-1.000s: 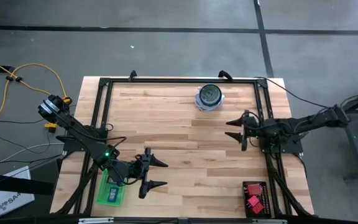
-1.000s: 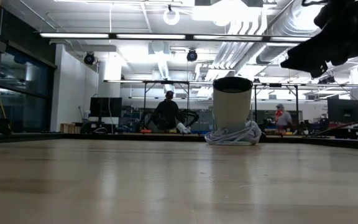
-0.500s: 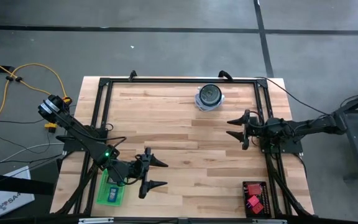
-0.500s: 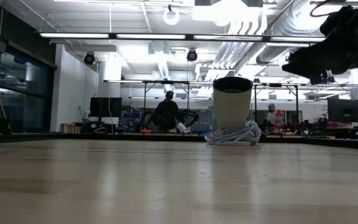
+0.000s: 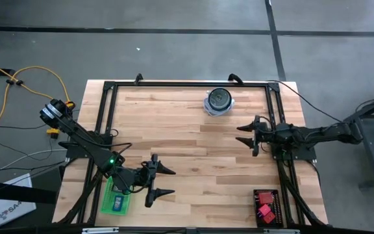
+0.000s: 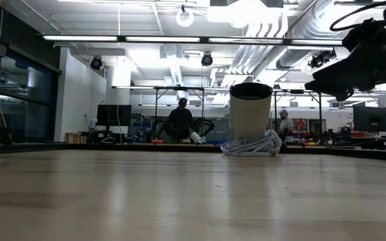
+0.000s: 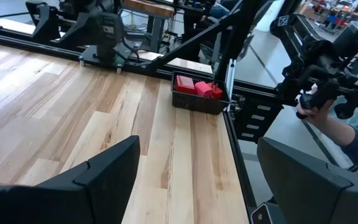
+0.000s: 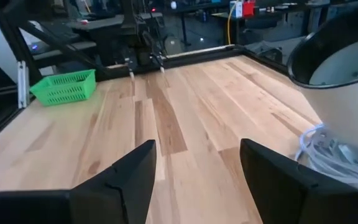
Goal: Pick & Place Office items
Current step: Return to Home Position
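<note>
Red blocks [image 5: 263,210] lie in a black tray [image 5: 267,195] at the table's near right corner; the left wrist view shows the red blocks [image 7: 197,88] in the black tray [image 7: 194,104] too. A blue-teal piece [image 5: 117,203] lies in a green tray [image 5: 109,192] at the near left. My left gripper [image 5: 172,182] hovers open beside the green tray, nothing between its fingers [image 7: 104,180]. My right gripper [image 5: 240,134] hangs open at the table's right side, pointing toward the left edge, nothing between its fingers [image 8: 120,180].
A round white container with a dark top [image 5: 218,102] stands on a coiled cord at the far middle, also in the low view [image 6: 251,120]. A black frame [image 5: 187,83] borders the table. A person's hands [image 7: 328,118] hold controllers beyond the near edge.
My right arm has sunk a little at the table's right side, its gripper still pointing toward the left edge with the same gap between the fingers.
</note>
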Tool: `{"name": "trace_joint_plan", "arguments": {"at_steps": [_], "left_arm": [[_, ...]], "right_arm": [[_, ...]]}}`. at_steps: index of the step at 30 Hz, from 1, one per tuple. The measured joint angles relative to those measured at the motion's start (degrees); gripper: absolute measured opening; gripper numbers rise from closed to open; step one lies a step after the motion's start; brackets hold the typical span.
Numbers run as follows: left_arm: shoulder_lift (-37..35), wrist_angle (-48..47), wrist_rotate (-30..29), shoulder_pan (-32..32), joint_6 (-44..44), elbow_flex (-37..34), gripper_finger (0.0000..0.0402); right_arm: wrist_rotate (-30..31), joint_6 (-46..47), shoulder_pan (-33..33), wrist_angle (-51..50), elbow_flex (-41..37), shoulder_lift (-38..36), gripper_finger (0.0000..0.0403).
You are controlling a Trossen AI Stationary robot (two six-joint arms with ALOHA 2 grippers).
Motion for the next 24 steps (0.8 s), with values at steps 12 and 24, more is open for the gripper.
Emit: {"name": "trace_joint_plan", "arguments": {"at_steps": [12,24], "left_arm": [[-0.01,-0.01,0.01,0.00,-0.01,0.00,0.0317],[0.00,-0.01,0.01,-0.01,-0.02,0.00,0.0317]], "right_arm": [[-13.97,-1.32,-3.88,-2.38,-0.04,-0.24,0.0219],[-13.78,-1.09,-5.23,-2.55,-0.09,-0.20,0.0219]]}}
